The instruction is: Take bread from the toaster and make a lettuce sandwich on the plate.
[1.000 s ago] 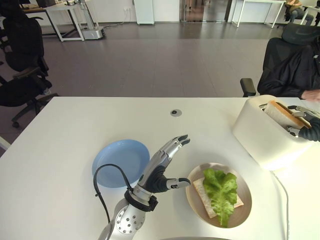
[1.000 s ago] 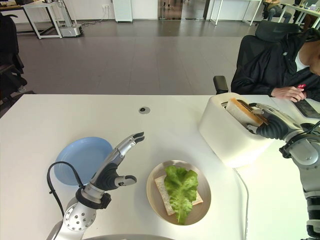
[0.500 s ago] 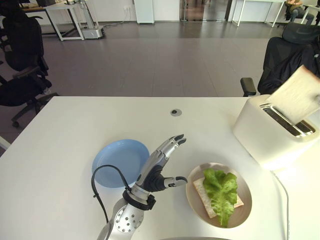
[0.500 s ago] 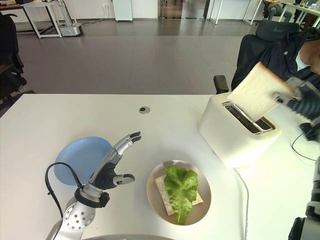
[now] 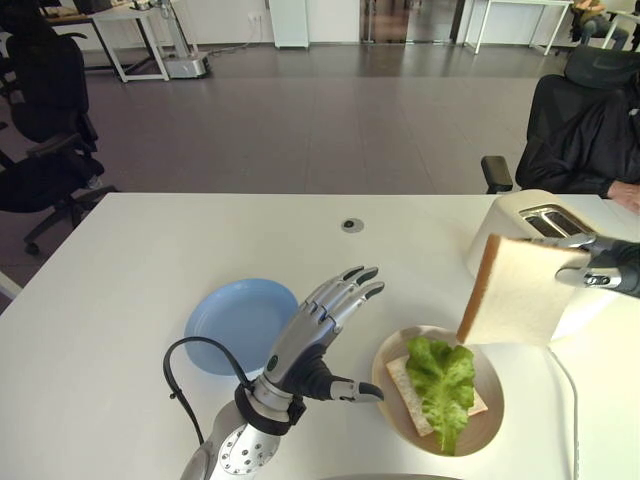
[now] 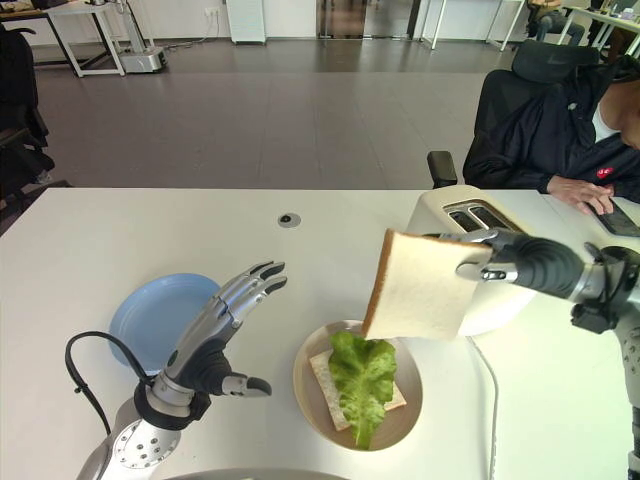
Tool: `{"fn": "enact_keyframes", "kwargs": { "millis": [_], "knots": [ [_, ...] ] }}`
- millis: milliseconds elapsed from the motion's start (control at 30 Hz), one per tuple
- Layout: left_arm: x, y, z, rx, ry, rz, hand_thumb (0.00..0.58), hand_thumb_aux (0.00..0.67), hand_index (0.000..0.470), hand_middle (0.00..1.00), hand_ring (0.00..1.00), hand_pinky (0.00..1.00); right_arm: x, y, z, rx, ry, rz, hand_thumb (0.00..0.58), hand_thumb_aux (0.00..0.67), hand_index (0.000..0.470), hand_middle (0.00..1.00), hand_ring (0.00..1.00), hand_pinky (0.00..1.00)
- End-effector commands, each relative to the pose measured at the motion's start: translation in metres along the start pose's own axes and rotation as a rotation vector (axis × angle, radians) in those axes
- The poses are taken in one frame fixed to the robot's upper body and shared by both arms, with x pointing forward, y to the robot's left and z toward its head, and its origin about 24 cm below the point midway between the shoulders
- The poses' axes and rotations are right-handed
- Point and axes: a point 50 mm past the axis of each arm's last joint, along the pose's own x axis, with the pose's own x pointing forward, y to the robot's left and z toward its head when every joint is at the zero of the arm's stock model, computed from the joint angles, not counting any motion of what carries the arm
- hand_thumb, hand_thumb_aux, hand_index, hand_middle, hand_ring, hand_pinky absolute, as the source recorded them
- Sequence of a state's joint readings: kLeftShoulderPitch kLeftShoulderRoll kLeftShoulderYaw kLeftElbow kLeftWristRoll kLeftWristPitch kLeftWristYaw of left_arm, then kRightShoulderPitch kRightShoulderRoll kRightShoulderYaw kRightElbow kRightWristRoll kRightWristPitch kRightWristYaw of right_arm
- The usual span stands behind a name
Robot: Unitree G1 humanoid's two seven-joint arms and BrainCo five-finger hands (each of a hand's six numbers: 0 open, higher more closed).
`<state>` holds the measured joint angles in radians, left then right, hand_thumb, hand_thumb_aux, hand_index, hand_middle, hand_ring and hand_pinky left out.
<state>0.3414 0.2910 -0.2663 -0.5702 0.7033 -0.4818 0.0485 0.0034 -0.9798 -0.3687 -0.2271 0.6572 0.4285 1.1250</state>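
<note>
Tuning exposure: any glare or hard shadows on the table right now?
Left eye view: table evenly bright, no hot spots; tan plate throws only a faint soft shadow. Right eye view: same; bread slice and lettuce evenly lit.

Floor: we see a glossy dark brown floor [image 5: 300,120] stretching back.
Seating: we note a black swivel office chair [image 5: 45,95] at left.
Far end: we spot a white metal-legged table [image 5: 125,15].
</note>
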Motion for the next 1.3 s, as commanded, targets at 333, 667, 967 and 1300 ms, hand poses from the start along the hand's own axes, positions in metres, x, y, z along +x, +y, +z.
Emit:
{"fn": "enact_keyframes", "kwargs": {
  "millis": [333,667,967,1300],
  "knots": [
    [0.000,-0.027,0.019,0.166,-0.102,-0.171,0.000,0.000,0.000,0.00,0.00,0.00,0.043,0.027,-0.053,-0.091,0.210,0.192,0.580,0.670,0.470,0.00,0.00,0.00],
    [-0.003,-0.070,0.028,0.248,-0.177,-0.384,0.000,0.000,0.000,0.00,0.00,0.00,0.064,0.032,-0.069,-0.154,0.252,0.179,0.580,0.670,0.470,0.00,0.00,0.00],
    [-0.010,-0.104,0.025,0.385,-0.245,-0.575,0.083,0.050,0.035,0.00,0.00,0.00,0.072,0.036,-0.074,-0.195,0.264,0.195,0.580,0.670,0.470,0.00,0.00,0.00],
    [-0.046,-0.130,-0.008,0.441,-0.155,-0.880,0.079,0.047,0.033,0.00,0.00,0.00,0.079,0.031,-0.060,-0.235,0.184,0.103,0.112,0.068,0.048,0.00,0.00,0.00]
  ]
}}
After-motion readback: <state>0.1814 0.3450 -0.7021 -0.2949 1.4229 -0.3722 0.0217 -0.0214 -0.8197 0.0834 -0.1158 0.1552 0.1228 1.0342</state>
